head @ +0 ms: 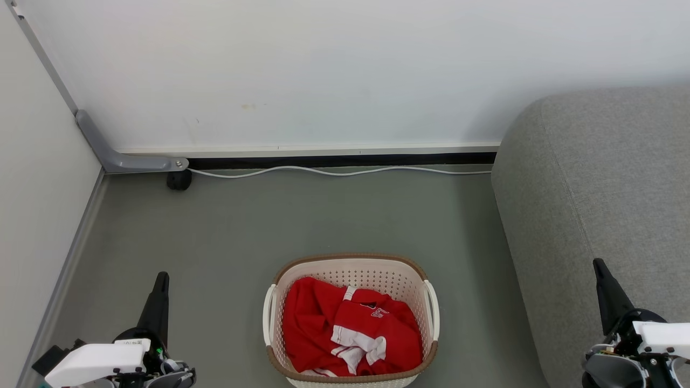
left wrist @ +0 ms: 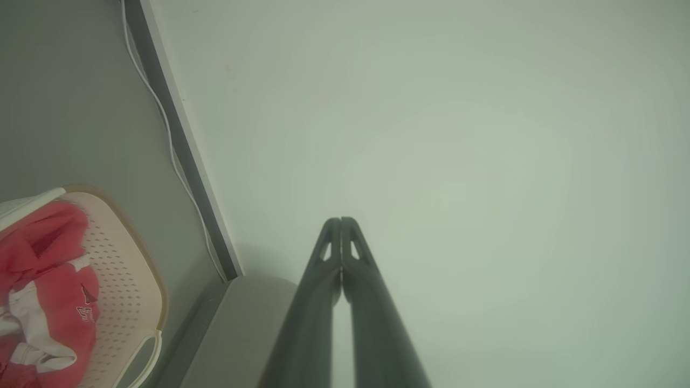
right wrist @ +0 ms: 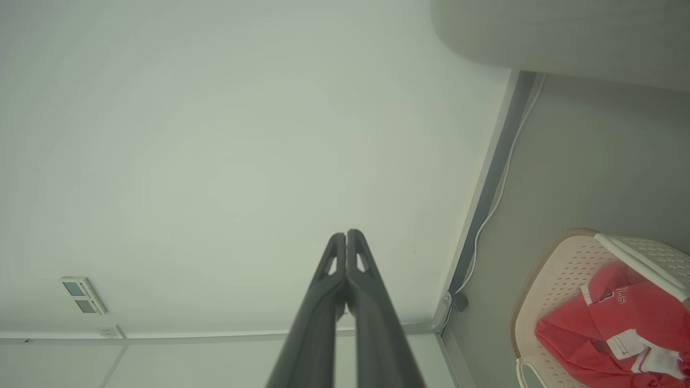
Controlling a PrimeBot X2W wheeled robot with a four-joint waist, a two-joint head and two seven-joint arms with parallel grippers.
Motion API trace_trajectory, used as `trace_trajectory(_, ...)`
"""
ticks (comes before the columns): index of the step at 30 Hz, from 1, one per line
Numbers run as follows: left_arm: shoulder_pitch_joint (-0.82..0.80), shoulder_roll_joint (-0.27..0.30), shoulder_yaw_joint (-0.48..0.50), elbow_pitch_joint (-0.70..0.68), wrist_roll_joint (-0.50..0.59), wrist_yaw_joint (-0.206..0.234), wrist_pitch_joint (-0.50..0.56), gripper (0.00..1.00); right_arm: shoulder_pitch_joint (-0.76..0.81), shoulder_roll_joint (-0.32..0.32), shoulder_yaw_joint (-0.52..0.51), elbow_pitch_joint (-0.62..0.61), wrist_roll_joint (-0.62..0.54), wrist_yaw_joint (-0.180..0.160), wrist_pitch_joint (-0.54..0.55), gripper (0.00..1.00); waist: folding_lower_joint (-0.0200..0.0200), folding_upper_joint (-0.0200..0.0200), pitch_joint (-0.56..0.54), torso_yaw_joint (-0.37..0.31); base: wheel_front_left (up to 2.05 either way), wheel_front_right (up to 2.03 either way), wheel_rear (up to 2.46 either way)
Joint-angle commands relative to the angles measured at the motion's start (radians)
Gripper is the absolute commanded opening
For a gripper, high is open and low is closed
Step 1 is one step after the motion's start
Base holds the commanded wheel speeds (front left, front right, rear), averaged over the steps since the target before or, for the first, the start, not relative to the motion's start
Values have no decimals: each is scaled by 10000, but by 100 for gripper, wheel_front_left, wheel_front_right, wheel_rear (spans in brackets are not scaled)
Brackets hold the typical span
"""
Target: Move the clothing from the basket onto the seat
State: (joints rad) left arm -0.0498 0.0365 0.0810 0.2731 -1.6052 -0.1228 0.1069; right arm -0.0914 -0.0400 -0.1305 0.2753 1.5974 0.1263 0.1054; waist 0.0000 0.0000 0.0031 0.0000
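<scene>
My left gripper [head: 161, 277] sits at the lower left of the head view. Its two dark fingers are pressed together with nothing between them, pointing up over the grey floor [head: 323, 221]. My right gripper [head: 597, 265] is at the lower right, clenched the same way and empty, its tip showing in front of the seat [head: 609, 188]. In each wrist view my fingers meet at their tips against the pale wall [head: 323, 70]. The red shirt [head: 334, 323] lies crumpled inside the basket [head: 350, 257], with white trim bands and some small white lettering facing up, and it covers most of the bottom. The basket stands on the floor between my two grippers, near the bottom edge of the head view and well apart from both. The seat, a big light grey cushion, rises to the right of the basket with a strip of floor between them. The shirt is wholly in the basket and apart from the seat. A white cable [head: 334, 172] runs along the foot of the wall behind, toward the seat.
</scene>
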Motion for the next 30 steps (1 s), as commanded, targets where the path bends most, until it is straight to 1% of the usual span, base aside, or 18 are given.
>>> trace_trajectory(1,-581,137,324,-283,-37,-79,60,0,-165,-102,171,-305,116,44,75,0,0,0,0,0,0,0,0)
trace_trajectory(13,-581,137,324,-283,-38,-79,60,0,-165,-102,171,-305,116,44,75,0,0,0,0,0,0,0,0)
trace_trajectory(14,-2,0,0,2,2,0,-1,100,-1,0,1,5,-1,0,0,100,0,0,0,0,0,0,0)
trace_trajectory(18,332,-185,-24,478,3,11,-20,100,255,164,77,450,-11,-4,-4,100,0,0,6,-1,0,0,0)
trace_trajectory(20,260,-180,-32,482,16,10,-52,100,190,156,103,433,-36,-3,-26,100,1,0,32,-1,0,0,0)
trace_trajectory(25,110,-164,-74,529,56,6,-147,100,56,121,201,432,-99,-1,-113,100,23,0,3,-1,0,0,0)
trace_trajectory(28,37,-141,-124,544,108,4,-223,100,-15,84,284,434,-151,0,-185,100,5,0,21,-2,0,0,0)
trace_trajectory(30,-19,-121,-169,555,148,3,-285,100,-73,52,353,435,-192,1,-246,100,1,0,35,-4,0,0,0)
